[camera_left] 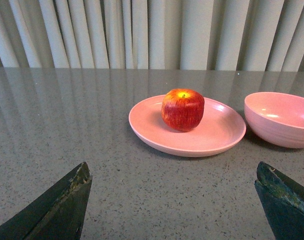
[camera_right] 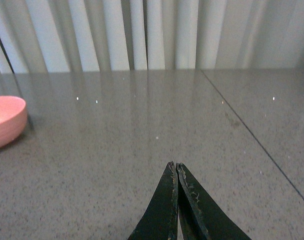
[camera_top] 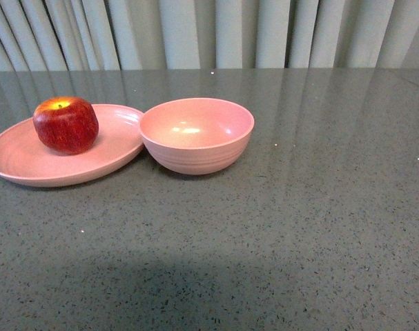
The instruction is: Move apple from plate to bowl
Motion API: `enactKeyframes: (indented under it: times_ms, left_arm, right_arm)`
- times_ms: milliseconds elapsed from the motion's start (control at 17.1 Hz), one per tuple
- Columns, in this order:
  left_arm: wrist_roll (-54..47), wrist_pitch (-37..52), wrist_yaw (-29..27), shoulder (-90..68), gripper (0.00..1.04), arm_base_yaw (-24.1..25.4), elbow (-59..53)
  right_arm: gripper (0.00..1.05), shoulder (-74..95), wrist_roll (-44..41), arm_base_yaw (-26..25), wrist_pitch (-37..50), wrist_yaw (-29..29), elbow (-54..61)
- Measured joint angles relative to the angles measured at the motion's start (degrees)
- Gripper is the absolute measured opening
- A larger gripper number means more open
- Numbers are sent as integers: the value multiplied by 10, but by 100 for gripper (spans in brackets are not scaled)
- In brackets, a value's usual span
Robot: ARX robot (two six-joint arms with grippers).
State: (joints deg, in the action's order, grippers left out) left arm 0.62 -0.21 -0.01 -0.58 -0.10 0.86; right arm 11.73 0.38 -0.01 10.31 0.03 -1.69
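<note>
A dark-red apple with a yellow stem patch sits upright on the shallow pale-pink plate at the left of the front view. The deep pale-pink bowl stands empty just right of the plate, nearly touching its rim. No arm shows in the front view. In the left wrist view my left gripper is open and empty, low over the table, with the apple, plate and bowl ahead of it. My right gripper is shut and empty; the bowl's edge shows off to one side.
The grey speckled table runs to pale pleated curtains at the back. A thin seam crosses the tabletop in the right wrist view.
</note>
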Motion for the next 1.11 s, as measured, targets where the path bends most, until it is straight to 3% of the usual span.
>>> enactKeyframes:
  times_ms: [117,235,938,1114]
  left_arm:
    - [0,0,0,0,98,0,0]
    - [0,0,0,0,98,0,0]
    - [0,0,0,0,98,0,0]
    - [0,0,0,0,98,0,0]
  right_arm:
    - [2,-17,0,0,-4,-1,10]
    - [2,-97,0,0,-109,0,9]
    - [2,-115,0,0,-106,0,9]
    - [35,-115,0,0,-105,0,10]
